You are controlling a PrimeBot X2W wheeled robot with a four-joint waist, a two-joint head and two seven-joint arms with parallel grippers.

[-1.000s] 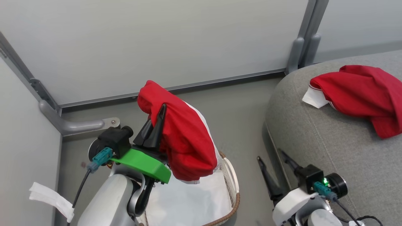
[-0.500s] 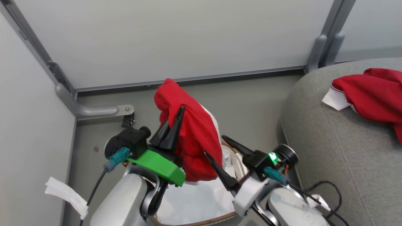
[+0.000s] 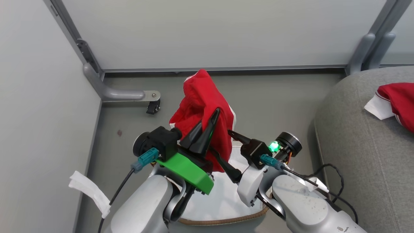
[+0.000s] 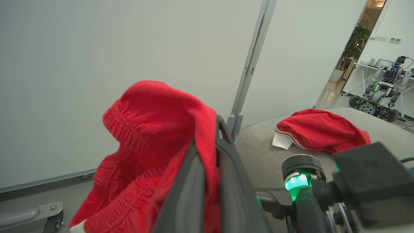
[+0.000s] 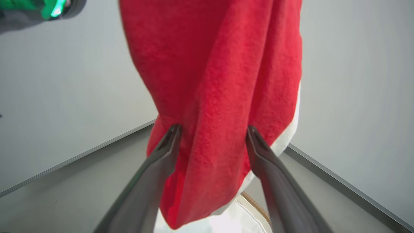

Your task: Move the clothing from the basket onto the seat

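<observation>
The right gripper (image 3: 221,141) has come over from beside the seat (image 3: 355,136) and now straddles the hanging garment (image 3: 200,97). Its jaws stand apart, one on each side of the red cloth, not yet closed. The left gripper (image 3: 210,116) still holds the garment up over the basket (image 3: 223,221), jaws clamped on a fold near the waistband. The head has also turned left, so the seat sits further right in its view.

This looks like a second hold being set up before the carry. A second garment (image 3: 399,100) already lies on the seat, so this one may be the last.

The wall (image 3: 210,32) stands close behind the garment, with a side panel on the left. The floor (image 3: 278,103) towards the seat's rounded edge is open, but the right arm and its cable (image 3: 336,181) lie on that path.
</observation>
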